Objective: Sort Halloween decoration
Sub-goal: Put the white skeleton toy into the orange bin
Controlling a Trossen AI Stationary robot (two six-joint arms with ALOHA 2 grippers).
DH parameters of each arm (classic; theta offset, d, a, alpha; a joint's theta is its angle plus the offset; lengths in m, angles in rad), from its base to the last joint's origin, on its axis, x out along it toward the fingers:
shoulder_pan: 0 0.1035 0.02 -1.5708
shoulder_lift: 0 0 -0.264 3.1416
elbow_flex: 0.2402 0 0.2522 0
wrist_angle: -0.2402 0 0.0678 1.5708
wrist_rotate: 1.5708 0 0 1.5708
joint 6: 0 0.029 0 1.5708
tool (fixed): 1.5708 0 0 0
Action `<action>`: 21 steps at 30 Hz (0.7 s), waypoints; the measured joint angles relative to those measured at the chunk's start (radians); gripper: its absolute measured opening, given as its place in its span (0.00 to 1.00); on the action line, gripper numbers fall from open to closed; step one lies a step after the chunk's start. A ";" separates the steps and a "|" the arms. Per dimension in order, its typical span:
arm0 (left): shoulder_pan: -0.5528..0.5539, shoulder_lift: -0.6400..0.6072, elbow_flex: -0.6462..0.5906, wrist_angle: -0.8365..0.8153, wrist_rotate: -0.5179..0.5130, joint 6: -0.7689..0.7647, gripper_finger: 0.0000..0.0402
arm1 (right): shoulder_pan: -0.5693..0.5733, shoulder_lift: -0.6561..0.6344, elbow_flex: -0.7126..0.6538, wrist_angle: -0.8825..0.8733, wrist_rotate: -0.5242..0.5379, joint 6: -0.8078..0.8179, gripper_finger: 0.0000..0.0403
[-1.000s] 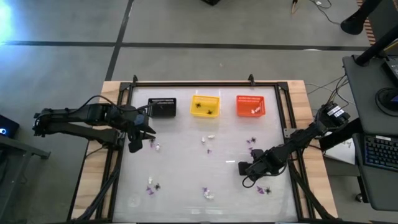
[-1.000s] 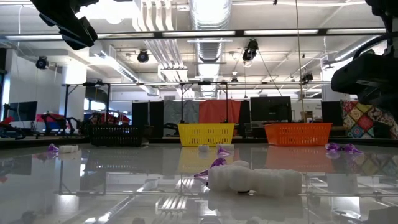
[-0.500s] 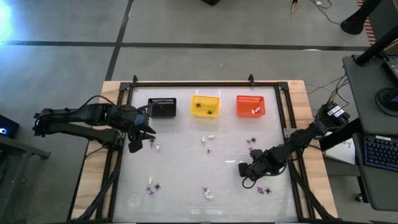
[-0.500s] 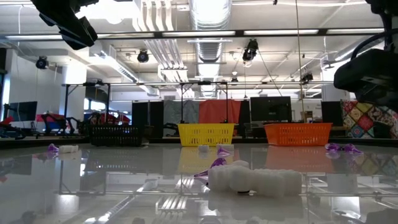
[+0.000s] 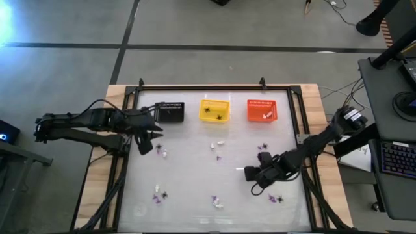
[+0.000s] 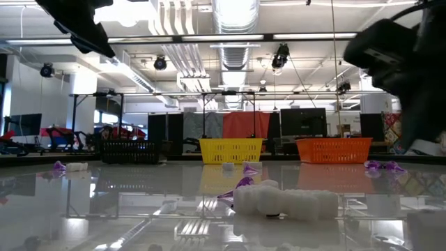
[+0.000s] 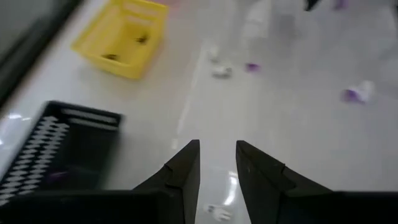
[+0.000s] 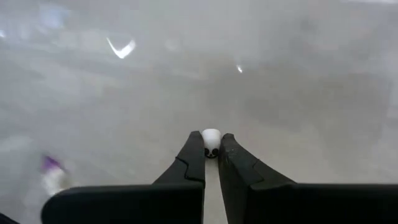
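Tiny white trinket [image 8: 211, 138] w/ a dark underside (round, skull-like) sits pinched at the right tool [image 8: 211, 151] tips, above the table [image 5: 195, 175] mid-right. Left tool [image 7: 217, 163], fingers apart, hovers nr black basket [image 5: 169, 112].

Robotics lab, ceiling ducts [image 6: 233, 17] (exposed), monitors [image 6: 303, 122]

A grey concrete floor [image 5: 195, 26] crossed by dark lines surrounds the table, while ceiling ducts [image 6: 233, 21], pipes and hanging lamps [image 6: 281, 56] fill the workshop behind, beside a keyboard desk [image 5: 393, 149].
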 joint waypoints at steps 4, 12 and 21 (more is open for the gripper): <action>0.001 0.003 0.000 0.000 -0.052 -0.003 0.21 | -0.056 -0.050 0.000 -0.001 0.083 -0.077 0.02; 0.001 0.025 0.000 0.000 -0.054 -0.065 0.21 | -0.271 -0.197 0.000 -0.080 0.157 -0.363 0.02; 0.001 0.069 0.000 0.030 -0.043 -0.100 0.21 | -0.640 -0.347 0.000 -0.145 0.160 -0.749 0.02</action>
